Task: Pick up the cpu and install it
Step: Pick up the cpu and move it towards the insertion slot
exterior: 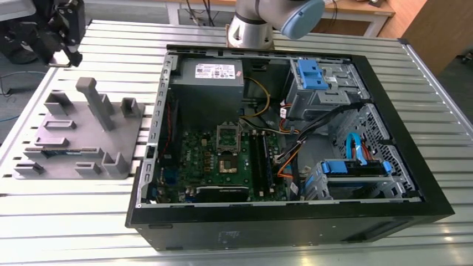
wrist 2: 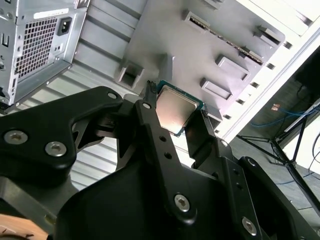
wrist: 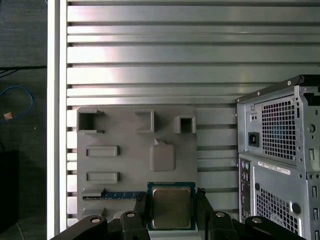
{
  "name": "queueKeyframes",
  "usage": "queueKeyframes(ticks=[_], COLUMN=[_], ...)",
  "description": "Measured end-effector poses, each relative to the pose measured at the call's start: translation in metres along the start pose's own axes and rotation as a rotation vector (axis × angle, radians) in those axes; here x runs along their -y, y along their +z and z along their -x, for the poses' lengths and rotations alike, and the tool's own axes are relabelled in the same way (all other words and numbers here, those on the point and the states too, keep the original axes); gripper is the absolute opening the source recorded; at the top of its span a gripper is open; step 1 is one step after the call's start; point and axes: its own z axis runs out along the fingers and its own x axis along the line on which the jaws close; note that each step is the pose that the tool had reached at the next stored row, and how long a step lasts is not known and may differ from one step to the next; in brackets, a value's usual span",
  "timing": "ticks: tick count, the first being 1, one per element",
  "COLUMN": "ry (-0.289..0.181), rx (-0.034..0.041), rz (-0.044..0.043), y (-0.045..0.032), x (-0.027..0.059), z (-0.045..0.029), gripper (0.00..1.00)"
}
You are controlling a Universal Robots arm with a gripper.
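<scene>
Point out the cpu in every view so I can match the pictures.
Exterior view: too small to tell; the gripper carrying it hangs at the exterior view's left, past the grey tray's far end.
Second wrist view: the cpu, between the jaws, in front of the grey tray.
First wrist view: the cpu, between the jaws, overlapping the grey tray's edge.
Shared landmark: the grey tray.

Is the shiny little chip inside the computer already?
No, in the first wrist view the cpu is clamped in the gripper above the grey tray, outside the computer case.
</scene>
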Motion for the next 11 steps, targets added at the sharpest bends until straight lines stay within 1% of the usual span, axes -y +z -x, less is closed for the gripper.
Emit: queueKeyframes(ticks=[11], ry=[0.0], rx=[0.0], rz=[0.0], y=[0.0016], x=[-0.0011], z=[0.0344], gripper=[0.47])
